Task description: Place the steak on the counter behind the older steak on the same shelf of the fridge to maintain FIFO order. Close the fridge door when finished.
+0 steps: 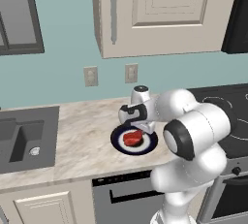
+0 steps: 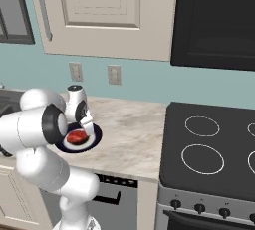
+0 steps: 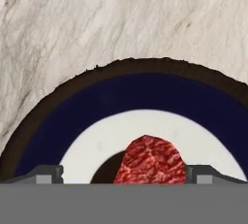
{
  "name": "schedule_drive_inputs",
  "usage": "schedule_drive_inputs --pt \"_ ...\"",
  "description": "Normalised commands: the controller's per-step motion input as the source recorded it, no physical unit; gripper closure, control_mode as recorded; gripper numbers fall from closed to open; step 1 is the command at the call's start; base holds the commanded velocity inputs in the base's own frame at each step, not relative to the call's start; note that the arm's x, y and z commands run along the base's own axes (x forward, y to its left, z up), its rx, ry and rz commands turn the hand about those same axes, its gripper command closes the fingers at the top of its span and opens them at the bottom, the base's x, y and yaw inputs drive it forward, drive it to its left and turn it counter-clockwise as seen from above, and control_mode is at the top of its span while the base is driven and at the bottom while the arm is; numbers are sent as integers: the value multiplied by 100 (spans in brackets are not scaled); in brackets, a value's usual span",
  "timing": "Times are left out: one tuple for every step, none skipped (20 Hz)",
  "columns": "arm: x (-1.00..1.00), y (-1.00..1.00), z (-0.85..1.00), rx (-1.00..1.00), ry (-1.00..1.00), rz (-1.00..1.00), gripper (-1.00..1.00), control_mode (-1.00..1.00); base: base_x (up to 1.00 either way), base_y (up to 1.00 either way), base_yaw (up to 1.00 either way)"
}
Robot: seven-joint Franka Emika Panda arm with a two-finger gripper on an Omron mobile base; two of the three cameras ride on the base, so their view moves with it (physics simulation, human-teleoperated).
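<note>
The steak (image 1: 133,138) lies flat on a round plate (image 1: 117,143) with a dark blue band and white centre, and that plate rests on the beige marbled bench (image 1: 82,136), between the dark sink basin (image 1: 22,140) and the black stovetop (image 1: 232,116). The fingers (image 1: 138,130) hang directly over the plate, spread wide apart and gripping nothing. In the hand view the two finger tips stand at either side of the steak (image 3: 151,162), one well to its left (image 3: 48,173) and one just beside its right edge (image 3: 206,173), with the meat between them; contact between either tip and the meat cannot be determined. The same view shows the plate's dark rim (image 3: 145,68) lying on the marbled stone (image 3: 97,19) and a dark shadow on the white centre beside the meat. From the right base view the steak (image 2: 75,137) sits near the middle of the plate (image 2: 97,137), partly screened by the arm's wrist. Two wall outlets (image 1: 90,76) are set in the teal wall behind the bench, below a cream wall cabinet (image 1: 164,14). A dishwasher front (image 1: 126,199) sits under the bench edge below the plate.
</note>
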Motion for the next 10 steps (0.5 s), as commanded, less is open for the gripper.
schedule_drive_inputs --pt "0 0 -16 0 0 0 -100 -100 0 0 0" --pt "0 0 -15 0 0 0 -100 -100 0 0 0" --pt "0 0 -14 0 0 0 -100 -100 0 0 0" --pt "0 0 -13 0 0 0 -100 -100 0 0 0" --pt "0 0 -11 0 0 0 -100 -100 0 0 0" --pt "0 0 -9 0 0 0 -100 -100 0 0 0" --pt "0 0 -8 0 -1 0 -100 -100 0 0 0" --pt "0 0 -4 0 -2 0 -100 -100 0 0 0" --pt "0 -1 -6 0 -2 0 -100 -100 0 0 0" --pt "0 0 -11 0 0 0 -100 -100 0 0 0"
